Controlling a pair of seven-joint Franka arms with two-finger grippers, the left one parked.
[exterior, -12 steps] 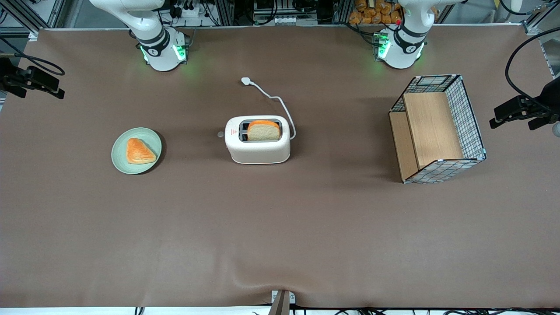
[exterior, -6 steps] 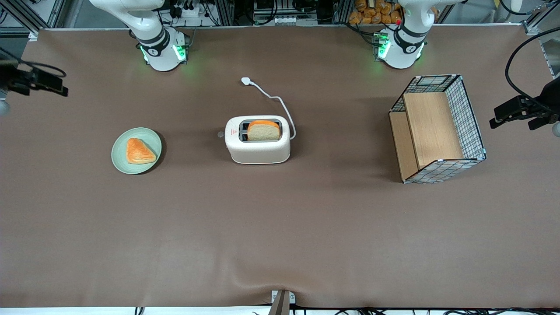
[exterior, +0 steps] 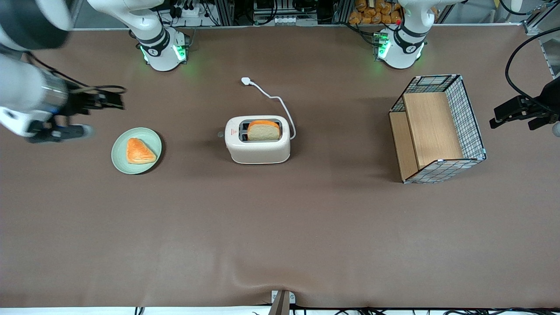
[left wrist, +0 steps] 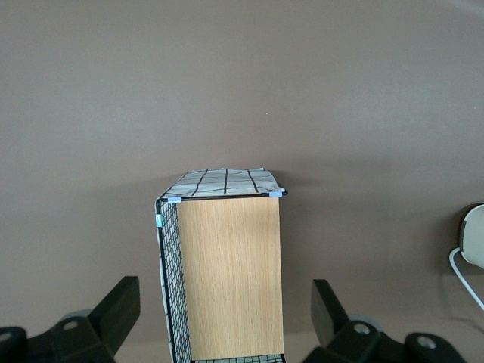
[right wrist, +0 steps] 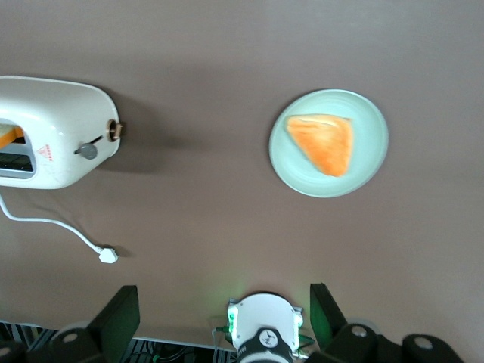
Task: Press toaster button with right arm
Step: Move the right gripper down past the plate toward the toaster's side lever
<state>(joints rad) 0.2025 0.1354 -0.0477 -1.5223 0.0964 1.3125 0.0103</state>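
Observation:
The cream-white toaster (exterior: 258, 146) stands mid-table with a bread slice (exterior: 263, 130) in one slot. Its small pale-grey button (exterior: 220, 134) juts from the narrow end that faces the working arm's end of the table. The right arm (exterior: 26, 94) reaches in at that end. Its black gripper (exterior: 111, 99) hangs in the air near the green plate, well apart from the toaster. In the right wrist view the gripper (right wrist: 221, 296) is open and empty, high above the table. The toaster (right wrist: 53, 128) and its button (right wrist: 88, 151) also show there.
A pale green plate (exterior: 120, 159) with a triangular pastry (exterior: 139, 151) lies between the gripper and the toaster. The toaster's white cord ends in a plug (exterior: 246, 81). A wire-and-wood basket (exterior: 437, 129) stands toward the parked arm's end and also shows in the left wrist view (left wrist: 227, 265).
The right arm has swung in from the table's edge toward the plate and toaster, so more of it shows. The toaster, plate and basket have not moved.

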